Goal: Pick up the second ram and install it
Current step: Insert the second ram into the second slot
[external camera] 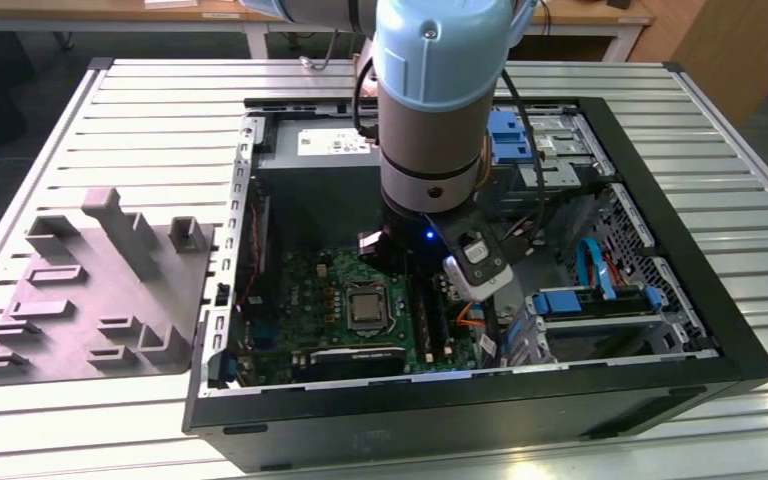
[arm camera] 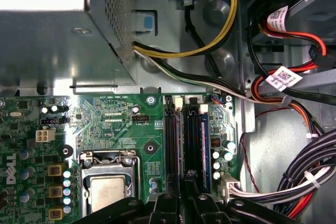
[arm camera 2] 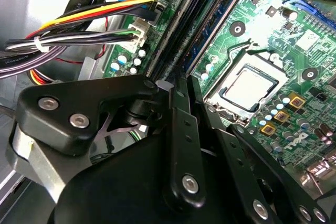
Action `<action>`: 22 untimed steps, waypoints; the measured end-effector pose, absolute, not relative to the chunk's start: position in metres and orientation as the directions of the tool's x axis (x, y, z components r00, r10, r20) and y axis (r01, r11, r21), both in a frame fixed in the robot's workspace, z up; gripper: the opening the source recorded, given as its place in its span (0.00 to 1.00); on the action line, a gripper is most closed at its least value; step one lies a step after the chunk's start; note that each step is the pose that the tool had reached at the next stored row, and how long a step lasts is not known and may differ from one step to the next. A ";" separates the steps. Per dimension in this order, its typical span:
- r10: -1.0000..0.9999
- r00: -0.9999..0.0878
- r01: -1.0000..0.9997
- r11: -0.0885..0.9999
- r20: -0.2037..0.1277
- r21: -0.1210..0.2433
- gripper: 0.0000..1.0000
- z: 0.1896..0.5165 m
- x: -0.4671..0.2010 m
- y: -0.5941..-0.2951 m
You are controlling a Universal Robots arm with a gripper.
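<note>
Over the slots (arm camera: 184,140) of the motherboard (arm camera: 115,124) hangs the hand (arm camera 2: 178,85), inside the open case (external camera: 704,300). Its fingers stand together on a blue ram (arm camera 2: 218,17) seated in a slot.

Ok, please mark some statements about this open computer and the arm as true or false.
1. The black computer case lies open on the slatted metal table. True.
2. The pale blue robot arm reaches down into the case, above the green motherboard. True.
3. A fan cooler covers the square processor socket. False: it is uncovered, and the metal processor shows.
4. The grey plastic fixture stands at the exterior view's right of the case. False: it stands at the left.
5. The gripper is close to the long black memory slots. True.
</note>
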State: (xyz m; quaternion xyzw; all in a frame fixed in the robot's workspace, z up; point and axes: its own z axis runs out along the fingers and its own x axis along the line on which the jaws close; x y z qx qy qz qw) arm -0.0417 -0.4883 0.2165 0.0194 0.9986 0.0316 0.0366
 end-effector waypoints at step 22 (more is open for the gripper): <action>0.041 -0.997 0.036 0.998 -0.072 0.060 0.11 0.217 -0.042 -0.495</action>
